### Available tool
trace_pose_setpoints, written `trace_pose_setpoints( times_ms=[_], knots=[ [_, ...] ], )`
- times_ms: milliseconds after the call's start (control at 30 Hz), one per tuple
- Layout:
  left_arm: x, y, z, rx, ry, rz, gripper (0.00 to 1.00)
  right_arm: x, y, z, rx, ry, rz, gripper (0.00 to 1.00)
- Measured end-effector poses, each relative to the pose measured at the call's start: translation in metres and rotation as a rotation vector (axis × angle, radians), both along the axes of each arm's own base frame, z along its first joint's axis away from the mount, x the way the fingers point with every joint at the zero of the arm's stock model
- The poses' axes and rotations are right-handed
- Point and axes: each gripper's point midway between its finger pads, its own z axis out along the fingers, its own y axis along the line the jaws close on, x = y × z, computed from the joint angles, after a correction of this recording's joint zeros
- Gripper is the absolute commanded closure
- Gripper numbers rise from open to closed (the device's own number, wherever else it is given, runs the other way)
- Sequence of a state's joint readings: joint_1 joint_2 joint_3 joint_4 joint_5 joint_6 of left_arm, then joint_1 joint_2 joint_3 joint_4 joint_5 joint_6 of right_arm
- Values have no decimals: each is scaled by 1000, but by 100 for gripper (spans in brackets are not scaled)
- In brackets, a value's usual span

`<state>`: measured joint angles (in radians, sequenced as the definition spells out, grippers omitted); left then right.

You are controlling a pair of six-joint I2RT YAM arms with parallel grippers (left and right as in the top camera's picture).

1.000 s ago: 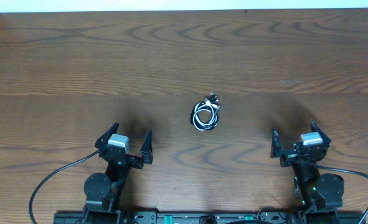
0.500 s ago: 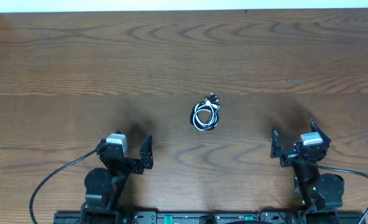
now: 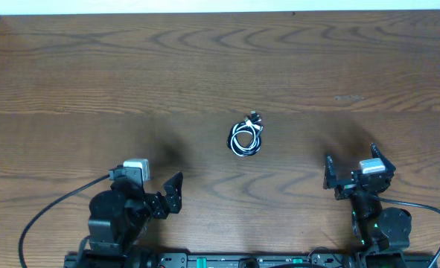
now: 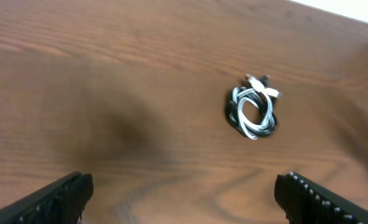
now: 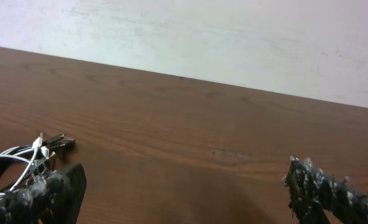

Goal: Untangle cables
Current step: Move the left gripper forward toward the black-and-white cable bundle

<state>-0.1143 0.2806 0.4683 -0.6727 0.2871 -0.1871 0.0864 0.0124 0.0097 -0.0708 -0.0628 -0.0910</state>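
Note:
The cables (image 3: pixel 246 138), one white cord and one black cord, lie coiled together in a small loop at the table's middle, plug ends pointing up-right. They also show in the left wrist view (image 4: pixel 253 112) and at the left edge of the right wrist view (image 5: pixel 18 162). My left gripper (image 3: pixel 147 195) is open and empty near the front left, well short of the coil; its fingers show in its wrist view (image 4: pixel 184 196). My right gripper (image 3: pixel 351 173) is open and empty at the front right, its fingers spread in its wrist view (image 5: pixel 184 193).
The wooden table (image 3: pixel 220 67) stretches bare behind the coil to a pale wall (image 5: pixel 233 37). Thick black arm wires (image 3: pixel 56 216) trail by the left base and by the right base (image 3: pixel 428 212) at the front edge.
My left arm has pulled back toward the front edge and tilted; its gripper sits lower in the overhead view. The right arm and the cables have not moved.

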Motion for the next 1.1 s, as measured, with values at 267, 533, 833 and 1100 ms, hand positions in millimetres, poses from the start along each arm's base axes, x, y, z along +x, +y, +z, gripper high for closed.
trace_pose_setpoints(
  times_ms=[267, 533, 833, 1100],
  knots=[
    [-11, -9, 12, -17, 203, -44, 2, 0, 0, 0, 0, 0, 0, 1],
    [-15, -37, 4, -132, 354, -173, 2, 0, 0, 0, 0, 0, 0, 1],
    [-16, -44, -1, -164, 405, -194, 2, 0, 0, 0, 0, 0, 0, 1],
    [-14, -40, -4, -146, 406, -175, 2, 0, 0, 0, 0, 0, 0, 1]
  ],
)
